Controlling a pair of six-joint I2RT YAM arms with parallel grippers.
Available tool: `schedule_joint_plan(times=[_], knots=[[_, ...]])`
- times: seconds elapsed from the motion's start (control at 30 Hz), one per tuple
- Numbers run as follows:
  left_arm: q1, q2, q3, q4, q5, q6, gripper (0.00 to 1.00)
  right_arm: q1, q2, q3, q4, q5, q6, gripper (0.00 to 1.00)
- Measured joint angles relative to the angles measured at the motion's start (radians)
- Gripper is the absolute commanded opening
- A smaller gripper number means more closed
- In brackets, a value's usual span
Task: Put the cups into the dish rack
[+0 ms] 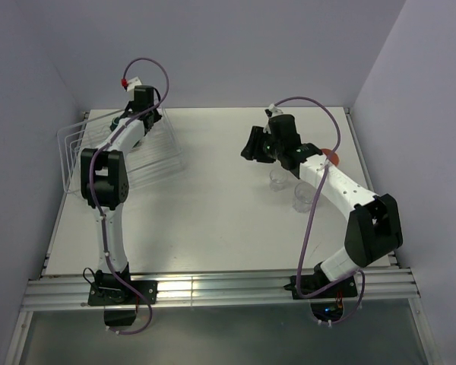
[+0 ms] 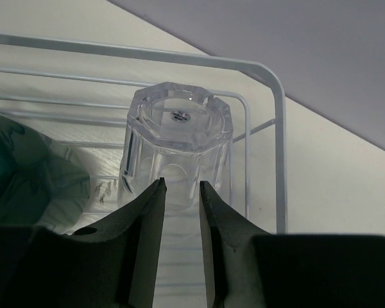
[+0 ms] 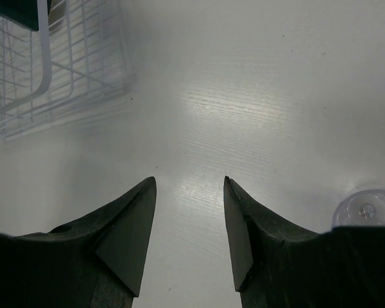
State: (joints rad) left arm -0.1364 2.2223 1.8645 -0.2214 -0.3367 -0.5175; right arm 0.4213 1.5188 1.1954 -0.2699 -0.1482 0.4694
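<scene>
At far left, inside the dish rack (image 2: 279, 115), a clear tumbler (image 2: 178, 149) stands upside down — base up, long axis vertical — with the left gripper (image 2: 181, 192) open just in front of it. Only the left wrist view shows this; overhead, the arm hides it. Right gripper (image 3: 189, 186) hovers mid-table, fingers spread, empty — two more tumblers (image 1: 278, 179) stand beside its arm.

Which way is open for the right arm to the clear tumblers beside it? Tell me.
Probably from above: the right pincer is open and empty, and both clear tumblers stand on bare table by its forearm, nothing covering them.
</scene>
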Motion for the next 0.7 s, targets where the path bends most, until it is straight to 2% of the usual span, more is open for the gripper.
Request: schedule_joint_plan(times=[0.7], knots=[[-0.023,-0.068,-0.169,0.071,0.006,-0.029,0.31,0.002,-0.012,-0.030,0.008,-0.003,0.001,0.54]])
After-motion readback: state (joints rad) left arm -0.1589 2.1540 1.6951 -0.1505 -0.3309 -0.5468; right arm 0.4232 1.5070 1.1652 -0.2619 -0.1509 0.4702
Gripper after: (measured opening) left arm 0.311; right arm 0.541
